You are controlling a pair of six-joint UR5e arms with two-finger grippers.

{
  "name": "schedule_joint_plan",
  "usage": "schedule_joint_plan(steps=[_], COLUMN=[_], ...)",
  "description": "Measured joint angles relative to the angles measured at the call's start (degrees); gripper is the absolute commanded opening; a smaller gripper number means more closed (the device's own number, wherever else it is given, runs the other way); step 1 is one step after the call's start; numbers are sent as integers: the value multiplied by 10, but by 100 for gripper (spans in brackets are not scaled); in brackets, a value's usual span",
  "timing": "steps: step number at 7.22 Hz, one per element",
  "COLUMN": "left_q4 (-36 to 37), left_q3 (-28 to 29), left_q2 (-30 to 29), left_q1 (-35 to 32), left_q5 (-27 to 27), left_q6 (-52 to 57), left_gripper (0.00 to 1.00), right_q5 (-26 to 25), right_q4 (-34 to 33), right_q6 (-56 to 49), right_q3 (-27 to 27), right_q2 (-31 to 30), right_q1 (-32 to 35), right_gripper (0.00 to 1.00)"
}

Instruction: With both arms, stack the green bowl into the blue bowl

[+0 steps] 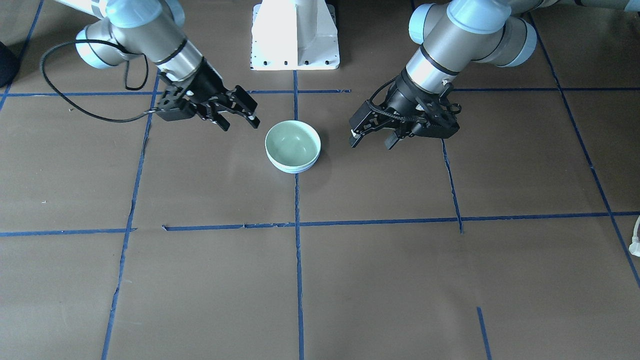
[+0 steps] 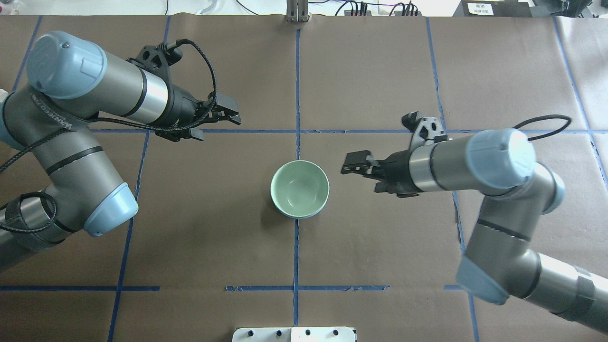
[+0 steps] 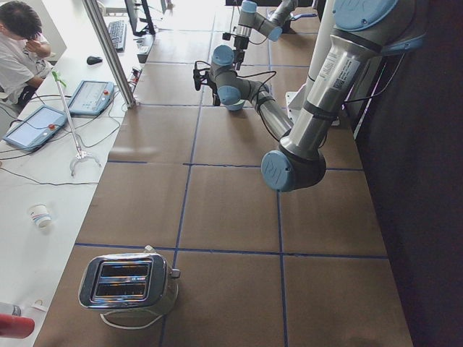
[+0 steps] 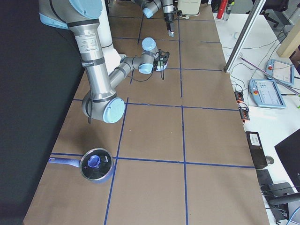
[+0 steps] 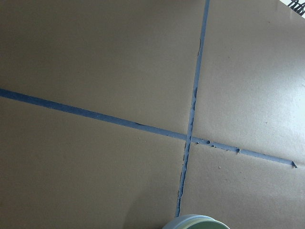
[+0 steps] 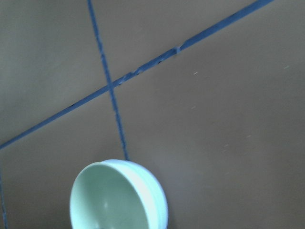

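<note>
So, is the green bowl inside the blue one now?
Inside. The green bowl sits upright in the blue bowl, whose pale edge shows around it.

On left arm [image 2: 80, 161], black band [image 2: 51, 112] — white capitals, seemingly "WANDELBOTS", white sticker [image 3: 329, 66] on same arm's tube, print too small, likewise tube sticker [image 4: 87, 44] on right arm [image 4: 96, 79], white label [image 2: 479, 7] on black box — illegible

Shows only a thin rim sliver of blue bowl [image 1: 295, 171] under nested green bowl [image 1: 292, 141], crops green bowl at bottom edge in both wrist views, leaves left gripper [image 1: 372, 145] and right gripper [image 1: 240, 126] too small in side views to judge jaws.
</note>
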Motion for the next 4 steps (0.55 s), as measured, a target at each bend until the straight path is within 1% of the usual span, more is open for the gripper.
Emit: schedule_joint_plan(steps=[1, 2, 3, 4], left_q4=[0, 2, 3, 6], left_q3=[-4, -8, -11, -12], left_q2=[17, 42, 70, 103], left_q1=[-3, -9, -23, -46], left_q5=[-2, -5, -17, -36], left_q6=[23, 60, 107, 166], left_gripper=[100, 100, 100, 100], right_q5=[63, 136, 197, 241], right_q4=[1, -1, -3, -3], right_q6=[-22, -87, -187, -290], right_q3=[19, 16, -3, -34], right_q2=[-58, -104, -142, -166], right_q1=[66, 145, 219, 282], right_gripper=[100, 100, 100, 100])
